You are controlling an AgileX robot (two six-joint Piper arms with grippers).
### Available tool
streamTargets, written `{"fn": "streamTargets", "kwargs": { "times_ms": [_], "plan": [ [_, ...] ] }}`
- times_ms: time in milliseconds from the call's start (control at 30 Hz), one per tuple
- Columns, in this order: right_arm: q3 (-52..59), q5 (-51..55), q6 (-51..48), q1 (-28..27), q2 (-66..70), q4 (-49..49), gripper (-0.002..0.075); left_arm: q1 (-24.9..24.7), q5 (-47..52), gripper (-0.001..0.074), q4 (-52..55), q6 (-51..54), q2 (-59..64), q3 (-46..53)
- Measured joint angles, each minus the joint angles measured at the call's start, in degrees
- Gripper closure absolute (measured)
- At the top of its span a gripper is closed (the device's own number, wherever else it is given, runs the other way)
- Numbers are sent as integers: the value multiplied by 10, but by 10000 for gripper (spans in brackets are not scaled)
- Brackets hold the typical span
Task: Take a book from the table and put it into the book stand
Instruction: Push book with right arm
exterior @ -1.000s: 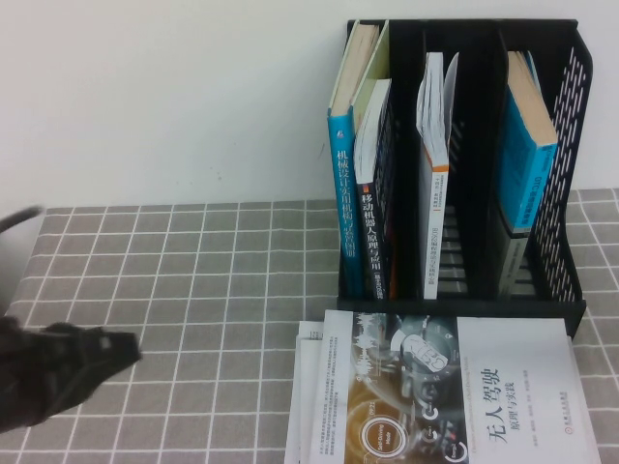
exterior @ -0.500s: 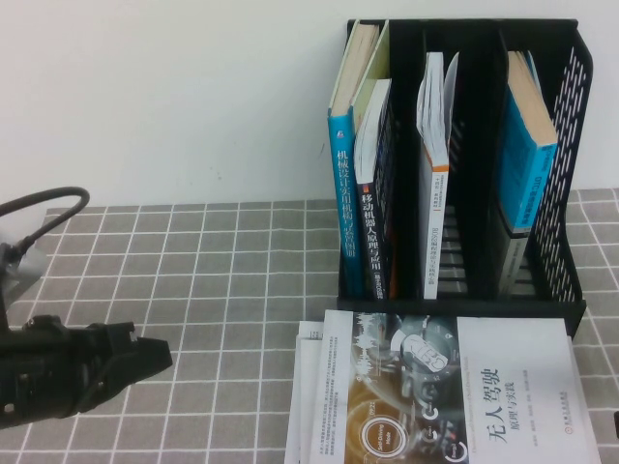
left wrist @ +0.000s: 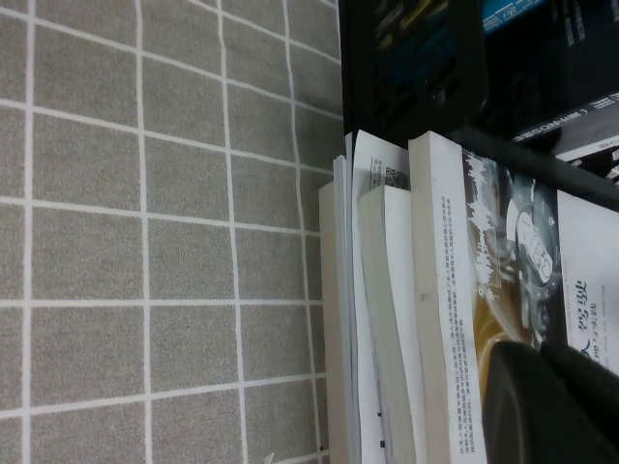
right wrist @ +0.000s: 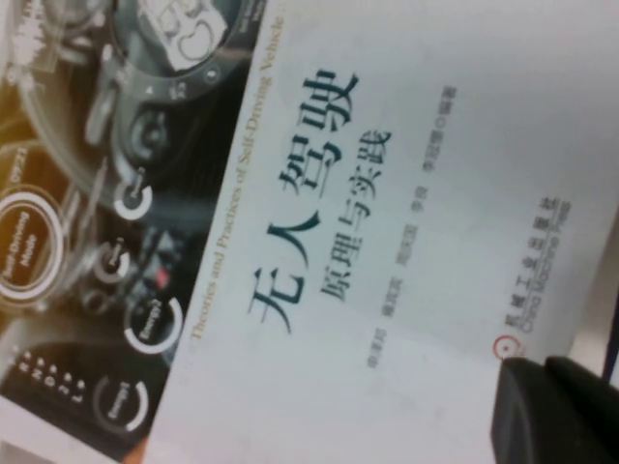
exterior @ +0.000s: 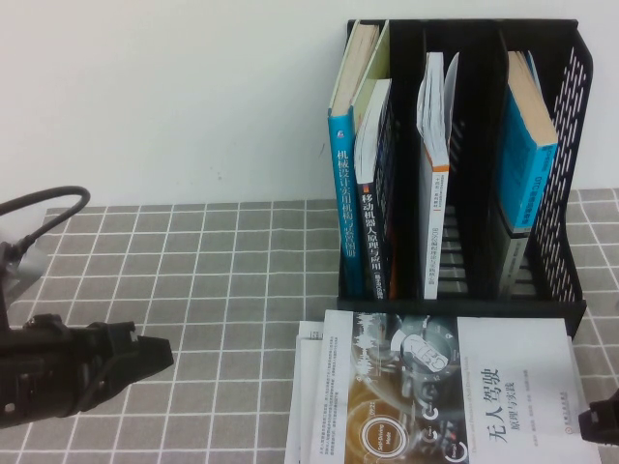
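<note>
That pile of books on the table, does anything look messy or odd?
The pile is slightly uneven: lower books jut out past the top cover. Books in the stand lean. Neither the left gripper nor the right gripper holds anything.

Matt grey checked cloth table cover (exterior: 213,280), black perforated plastic book stand (exterior: 571,145), glossy paper book cover (exterior: 455,387)

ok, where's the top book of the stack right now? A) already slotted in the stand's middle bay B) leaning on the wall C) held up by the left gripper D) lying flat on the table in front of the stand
D: the white-covered book lies flat atop the stack before the book stand; left gripper sits beside it, right gripper at its corner, neither holding it.
</note>
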Motion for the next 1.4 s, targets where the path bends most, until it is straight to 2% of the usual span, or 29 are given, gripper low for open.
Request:
{"fn": "streamTargets", "kwargs": {
  "times_ms": [600,1100,1400],
  "plan": [
    [0,-24,17,0,46,-27,729,0,0,739,2,0,0,0],
    [-4,0,-127,5,95,119,729,0,5,739,2,0,8,0],
    [-25,38,-170,24,119,137,729,0,62,720,2,-7,93,-3]
  ]
}}
